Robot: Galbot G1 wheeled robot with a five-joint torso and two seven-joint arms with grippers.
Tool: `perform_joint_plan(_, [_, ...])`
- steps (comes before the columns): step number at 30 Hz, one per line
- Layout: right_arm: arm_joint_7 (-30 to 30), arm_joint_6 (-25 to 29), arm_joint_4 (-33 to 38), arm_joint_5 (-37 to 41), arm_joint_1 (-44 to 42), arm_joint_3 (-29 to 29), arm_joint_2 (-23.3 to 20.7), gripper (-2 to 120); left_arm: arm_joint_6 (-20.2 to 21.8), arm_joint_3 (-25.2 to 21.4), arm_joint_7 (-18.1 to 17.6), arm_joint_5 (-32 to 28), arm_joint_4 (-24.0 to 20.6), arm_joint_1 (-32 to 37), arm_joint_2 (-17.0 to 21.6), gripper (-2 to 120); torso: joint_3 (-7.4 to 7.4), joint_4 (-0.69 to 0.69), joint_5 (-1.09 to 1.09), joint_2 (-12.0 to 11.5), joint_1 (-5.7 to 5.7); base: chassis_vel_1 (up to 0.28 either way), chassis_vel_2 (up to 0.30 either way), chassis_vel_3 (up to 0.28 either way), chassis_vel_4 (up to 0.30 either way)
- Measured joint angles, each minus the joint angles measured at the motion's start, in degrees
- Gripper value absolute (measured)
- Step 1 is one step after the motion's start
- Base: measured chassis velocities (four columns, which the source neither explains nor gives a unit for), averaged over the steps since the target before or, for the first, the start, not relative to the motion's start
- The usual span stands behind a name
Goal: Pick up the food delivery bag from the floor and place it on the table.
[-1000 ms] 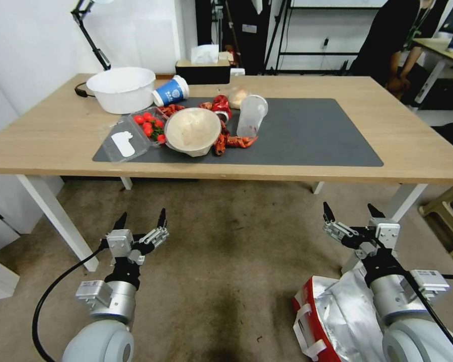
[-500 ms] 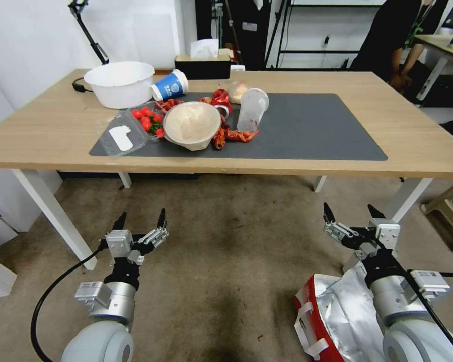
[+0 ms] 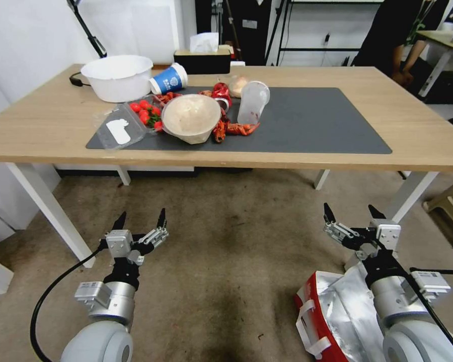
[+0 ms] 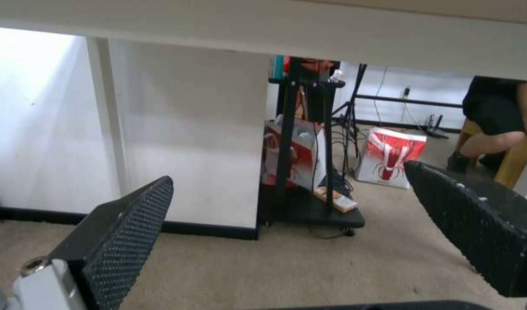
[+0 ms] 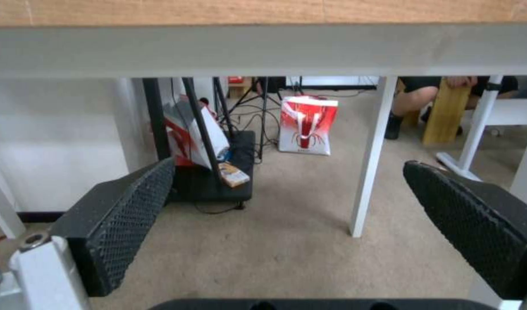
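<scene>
The left gripper (image 3: 141, 219), fingers spread and empty, hovers over the floor (image 3: 226, 236) at seven o'clock; the right gripper (image 3: 351, 212), likewise released, hangs at five o'clock above the food delivery bag (image 3: 337, 317). The bag gapes, foil lining up. A grab at loose foil could slip, and a lift toward the table (image 3: 412, 125) at twelve o'clock might catch its edge.

I counted one table (image 3: 45, 130) before me, carrying one dark mat (image 3: 307, 125). On it sat one white basin (image 3: 117, 76), one blue paper cup (image 3: 169, 80), one clear plastic cup (image 3: 251, 102), one round bowl (image 3: 191, 118), one clear box of tomatoes (image 3: 126, 123) and one tissue box (image 3: 202, 58). On the floor (image 3: 226, 236) near me lay one delivery bag (image 3: 332, 311). I had two grippers, left (image 3: 141, 220) and right (image 3: 351, 212), each with two fingers spread.
</scene>
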Motion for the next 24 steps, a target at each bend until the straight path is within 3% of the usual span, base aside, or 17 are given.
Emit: perform_joint_plan(24, [-0.14, 1.05, -0.73, 0.16, 0.18, -0.11, -0.45, 100, 0.0, -0.02, -0.01, -0.01, 0.59, -0.18, -0.2, 100, -3.49, 0.0, 0.0, -5.14, -1.65, 0.0, 0.0, 0.0, 0.0])
